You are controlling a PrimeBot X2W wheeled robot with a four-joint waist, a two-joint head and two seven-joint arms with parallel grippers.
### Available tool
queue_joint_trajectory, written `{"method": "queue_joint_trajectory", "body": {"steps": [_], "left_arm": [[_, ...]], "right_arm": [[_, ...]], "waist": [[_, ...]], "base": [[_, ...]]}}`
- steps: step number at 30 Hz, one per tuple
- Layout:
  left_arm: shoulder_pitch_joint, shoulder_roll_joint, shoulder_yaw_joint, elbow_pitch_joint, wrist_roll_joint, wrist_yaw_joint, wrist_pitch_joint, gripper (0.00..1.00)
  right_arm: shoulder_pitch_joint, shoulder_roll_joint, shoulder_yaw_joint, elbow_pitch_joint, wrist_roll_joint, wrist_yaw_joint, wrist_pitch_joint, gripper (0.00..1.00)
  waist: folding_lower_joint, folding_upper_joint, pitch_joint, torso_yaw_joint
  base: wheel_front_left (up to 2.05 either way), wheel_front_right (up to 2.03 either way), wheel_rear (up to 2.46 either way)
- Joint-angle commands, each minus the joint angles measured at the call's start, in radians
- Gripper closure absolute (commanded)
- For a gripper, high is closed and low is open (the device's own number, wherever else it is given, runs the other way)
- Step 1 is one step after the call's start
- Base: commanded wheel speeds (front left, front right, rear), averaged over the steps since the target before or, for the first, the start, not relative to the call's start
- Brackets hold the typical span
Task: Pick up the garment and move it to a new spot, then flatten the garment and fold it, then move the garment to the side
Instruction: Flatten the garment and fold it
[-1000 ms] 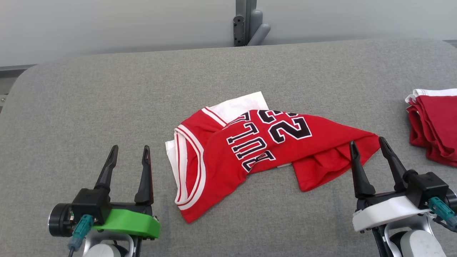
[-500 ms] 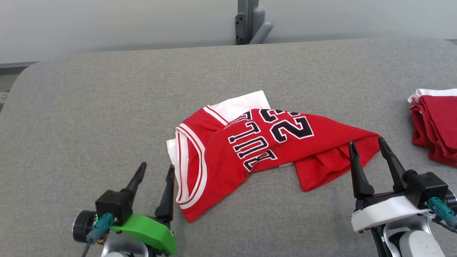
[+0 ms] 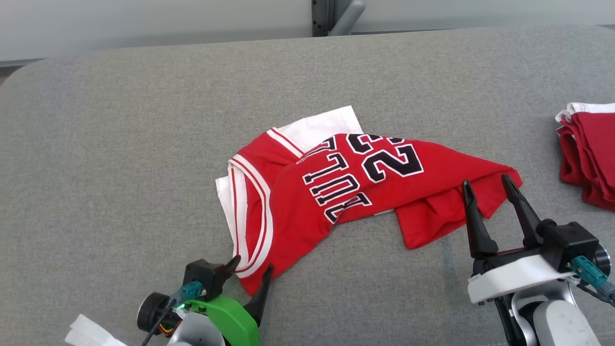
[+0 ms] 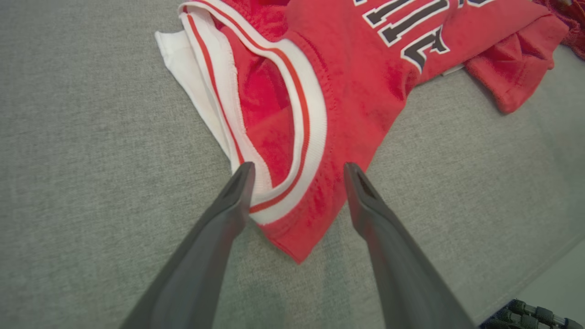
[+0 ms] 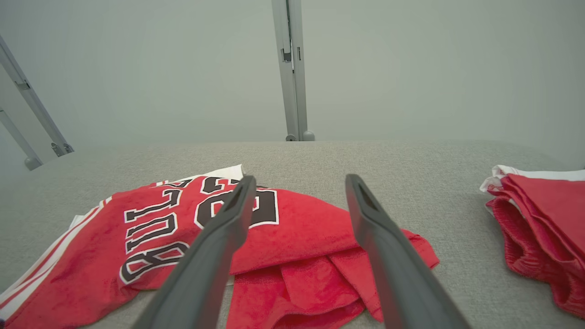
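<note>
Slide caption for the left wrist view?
Open left gripper poised at the white-trimmed corner of the crumpled red jersey on the grey surface.

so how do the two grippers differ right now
The left gripper has a green mount, the right gripper a white mount. The left gripper flanks the jersey's near corner; the right gripper sits by the jersey's right end. Both are open, holding nothing.

Grey desk (image 3: 120,144) lies open left of and behind the jersey (image 3: 293,230); folded red pile (image 3: 593,154) occupies its right edge.
</note>
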State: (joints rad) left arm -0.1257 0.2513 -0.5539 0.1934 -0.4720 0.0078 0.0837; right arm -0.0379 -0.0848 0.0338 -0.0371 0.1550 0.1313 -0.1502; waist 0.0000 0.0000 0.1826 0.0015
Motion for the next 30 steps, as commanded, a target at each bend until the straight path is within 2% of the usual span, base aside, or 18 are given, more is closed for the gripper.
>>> {"method": "queue_joint_trajectory", "body": {"steps": [1,3,4,5,6,14,21,30], "left_arm": [[-0.022,0.003,-0.002,0.012,0.014,-0.006,-0.001,0.0],[-0.037,0.001,-0.011,0.043,0.013,-0.015,0.005,0.0],[-0.044,0.0,-0.014,0.055,0.011,-0.022,0.005,0.4],[-0.05,-0.002,-0.015,0.064,0.006,-0.03,0.002,0.95],[-0.055,-0.003,-0.017,0.07,-0.003,-0.039,0.004,1.0],[-0.078,0.033,-0.02,-0.043,0.02,-0.061,-0.033,1.0],[-0.084,0.095,-0.004,-0.314,0.06,-0.031,-0.01,1.0],[-0.113,0.171,0.036,-0.637,0.102,0.016,0.1,1.0]], "right_arm": [[-0.015,-0.006,0.001,0.0,0.002,-0.001,-0.001,0.0],[-0.019,-0.009,0.002,0.003,0.003,-0.001,-0.003,0.0],[-0.022,-0.009,0.002,0.003,0.004,-0.001,-0.004,0.0],[-0.026,-0.01,0.002,0.005,0.004,-0.001,-0.005,0.0],[-0.028,-0.01,0.002,0.006,0.005,-0.001,-0.007,0.0],[-0.016,-0.004,-0.032,0.009,0.006,-0.001,-0.019,0.0],[-0.012,0.003,-0.071,0.006,0.0,-0.001,-0.026,0.0],[-0.006,0.015,-0.095,0.005,0.004,-0.001,-0.034,0.0]], "waist": [[0.0,0.0,0.012,-0.009],[0.0,0.0,0.016,-0.013],[0.0,0.0,0.019,-0.015],[0.0,0.0,0.02,-0.017],[0.0,0.0,0.021,-0.018],[0.0,0.0,0.009,0.0],[0.0,0.0,-0.028,0.034],[0.0,0.0,-0.052,0.058]], "base": [[0.0,0.0,0.0],[0.0,0.0,0.0],[0.0,0.0,0.0],[0.0,0.0,0.0],[0.0,0.0,0.0],[0.0,0.0,0.0],[0.0,0.0,0.0],[0.0,0.0,0.0]]}}
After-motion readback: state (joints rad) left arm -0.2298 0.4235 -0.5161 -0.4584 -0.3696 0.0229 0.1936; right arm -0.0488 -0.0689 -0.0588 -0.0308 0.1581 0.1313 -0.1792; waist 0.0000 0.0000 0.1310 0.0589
